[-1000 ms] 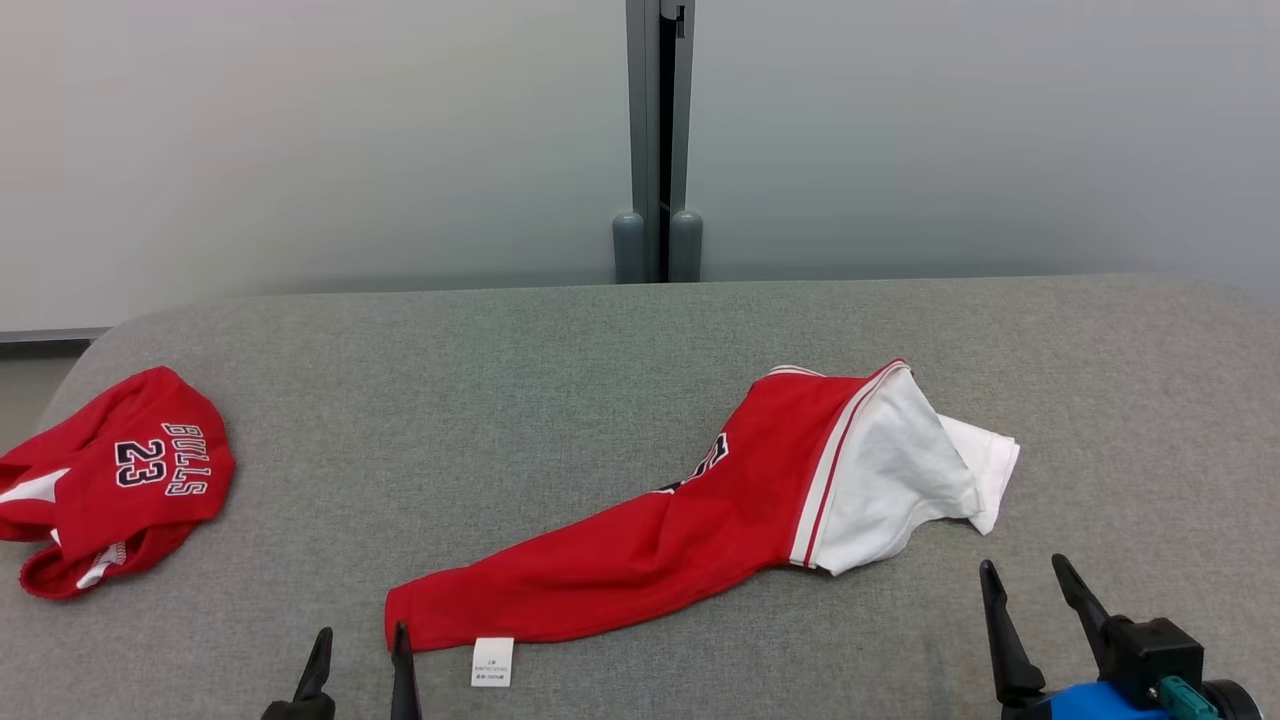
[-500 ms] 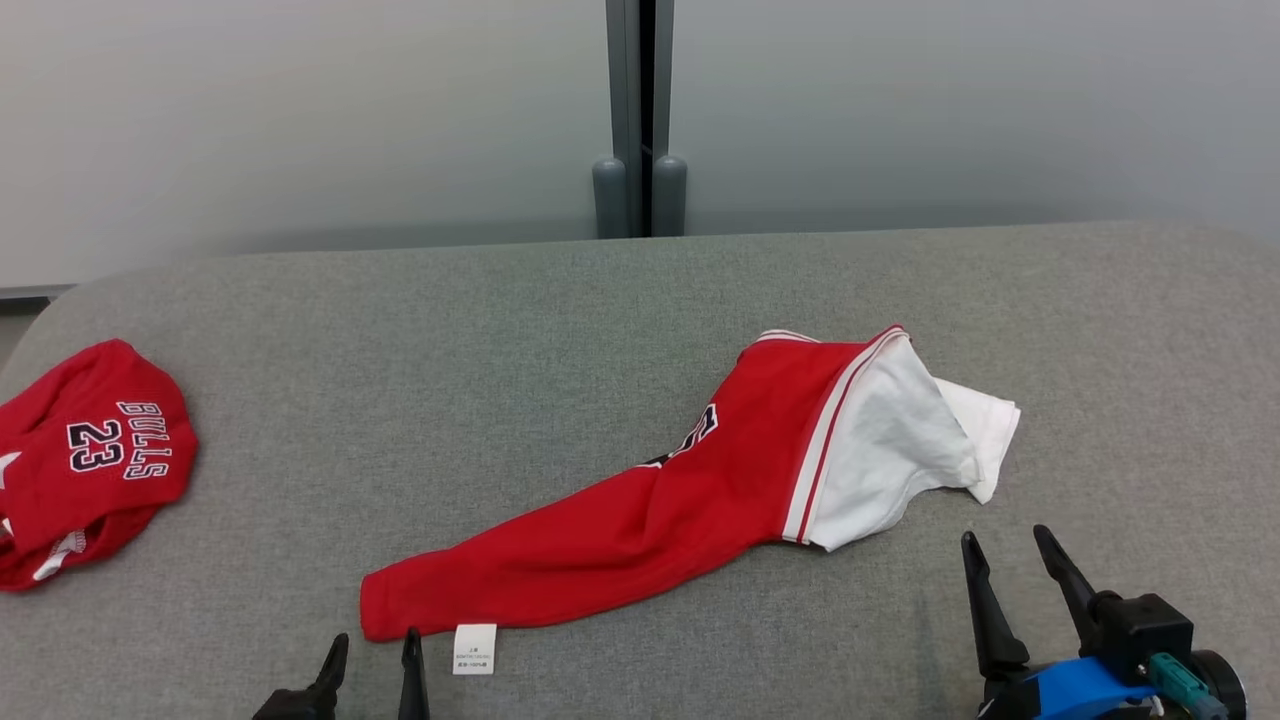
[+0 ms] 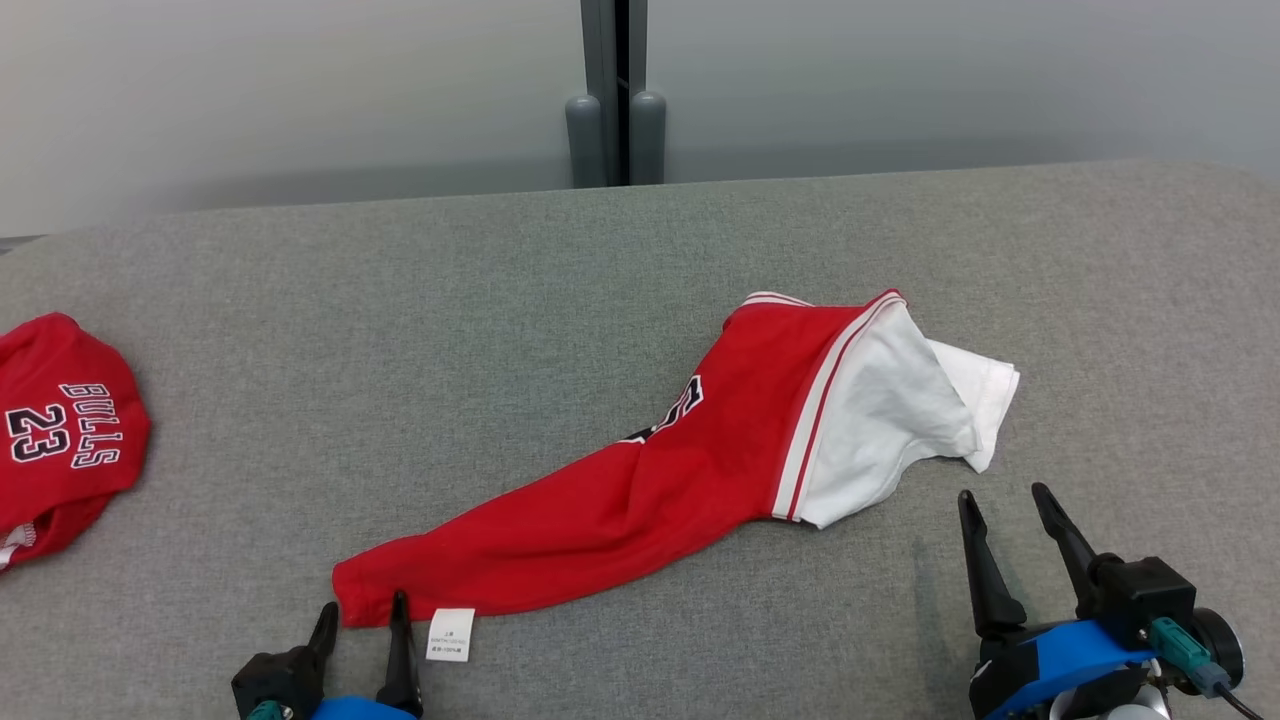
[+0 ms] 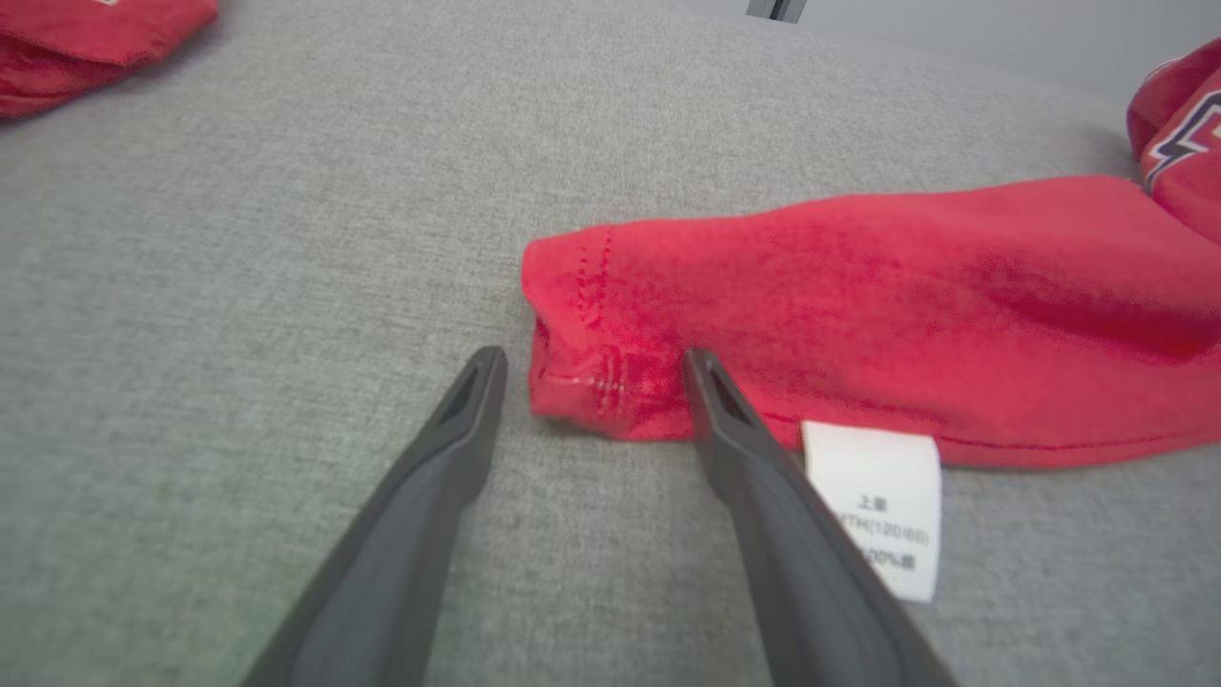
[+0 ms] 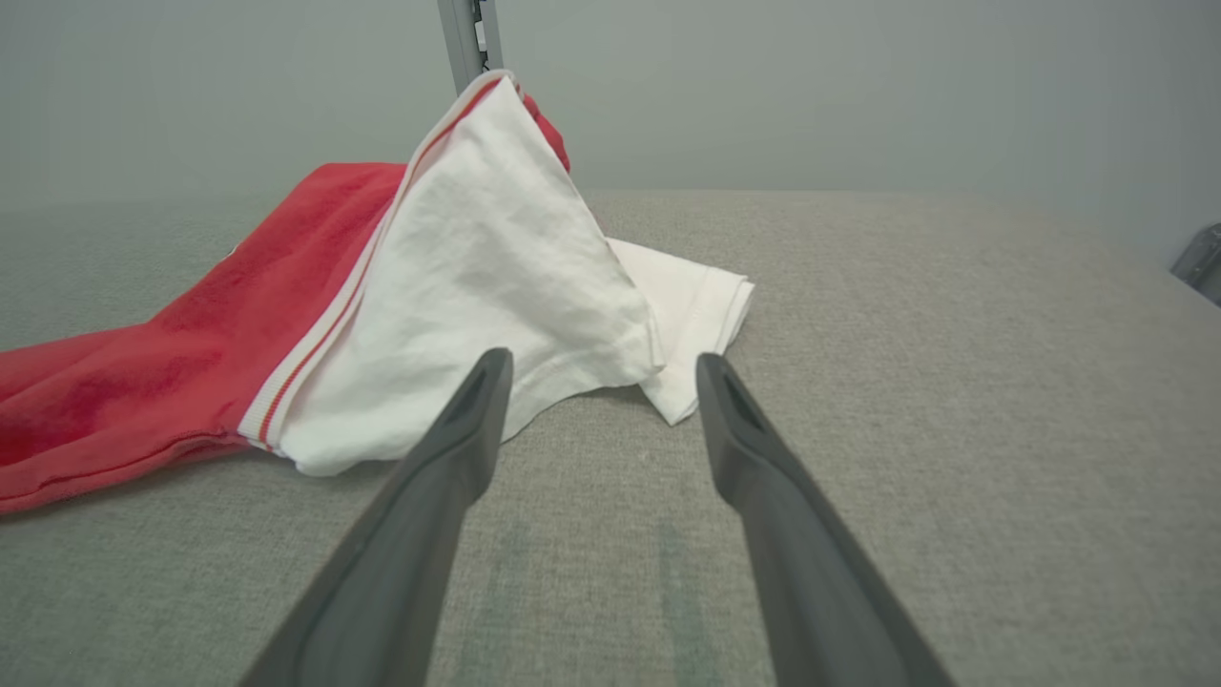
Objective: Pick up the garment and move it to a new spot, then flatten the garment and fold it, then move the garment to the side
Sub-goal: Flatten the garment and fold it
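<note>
Edging forward as the head camera dips, the left end effector (image 3: 363, 602) now brackets the near hem corner (image 4: 582, 382) of the red knit garment with white sleeves (image 3: 640, 490), which lies rumpled on a diagonal across the middle of the grey fabric-covered counter (image 3: 400, 300). Both end effectors stand apart and empty; the right end effector (image 3: 1001, 492) waits just short of the white sleeve (image 3: 880, 420). A clean pickup likely means driving the left fingers low around the doubled hem, clear of the white care label (image 3: 450, 633), and closing on both layers. The left wrist view reveals the hem's stitching; the right wrist view shows the sleeve peaked upward. A second red "BULLS 23" garment (image 3: 60, 430) lies well apart at the counter's left edge.
</note>
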Robot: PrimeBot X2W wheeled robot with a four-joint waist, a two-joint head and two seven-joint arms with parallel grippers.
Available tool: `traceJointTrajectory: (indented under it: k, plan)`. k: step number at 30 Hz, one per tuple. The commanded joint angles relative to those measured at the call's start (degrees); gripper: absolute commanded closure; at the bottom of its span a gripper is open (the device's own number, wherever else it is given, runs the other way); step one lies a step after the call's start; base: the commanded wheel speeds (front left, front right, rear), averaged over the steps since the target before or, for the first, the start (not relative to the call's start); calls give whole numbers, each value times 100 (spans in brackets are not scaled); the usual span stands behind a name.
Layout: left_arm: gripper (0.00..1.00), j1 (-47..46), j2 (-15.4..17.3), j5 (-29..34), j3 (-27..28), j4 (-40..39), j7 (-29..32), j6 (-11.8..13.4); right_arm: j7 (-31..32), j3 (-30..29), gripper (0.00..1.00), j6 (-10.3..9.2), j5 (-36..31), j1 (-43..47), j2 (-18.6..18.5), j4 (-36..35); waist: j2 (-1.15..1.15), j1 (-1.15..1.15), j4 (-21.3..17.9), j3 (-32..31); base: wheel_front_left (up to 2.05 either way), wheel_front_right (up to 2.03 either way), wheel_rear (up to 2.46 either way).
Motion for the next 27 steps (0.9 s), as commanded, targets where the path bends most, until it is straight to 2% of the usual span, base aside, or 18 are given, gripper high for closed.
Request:
traceJointTrajectory:
  k: [1,12,13,14,15,20,27]
  plan:
    - [0,-113,4,-9,26,75,1,12,-6,9,0,-2,36,-70,-5,-27,0,-1,-12,32,0,0,0]
    - [0,-54,4,-219,83,352,25,-74,-6,-43,0,-1,66,-143,-4,-45,0,-1,1,103,0,0,0]
    - [19,-58,4,-247,72,377,27,-94,-6,-43,0,-2,70,-143,-4,-42,0,-1,11,104,0,0,0]
    - [19,-61,3,-251,46,404,28,-107,-6,-47,0,-2,79,-153,-4,-34,0,-1,20,104,0,0,0]
    - [100,-70,-2,-263,26,419,29,-121,-6,-53,0,-2,92,-167,-5,-21,0,-1,26,107,0,0,0]
    - [100,-120,-8,-263,-46,433,29,-150,-6,-73,0,-2,77,-287,-4,113,0,-1,61,142,0,0,0]
    - [100,-219,-5,-172,-139,365,29,-192,-6,-183,0,-1,-277,-843,-60,763,0,-1,182,262,0,0,0]
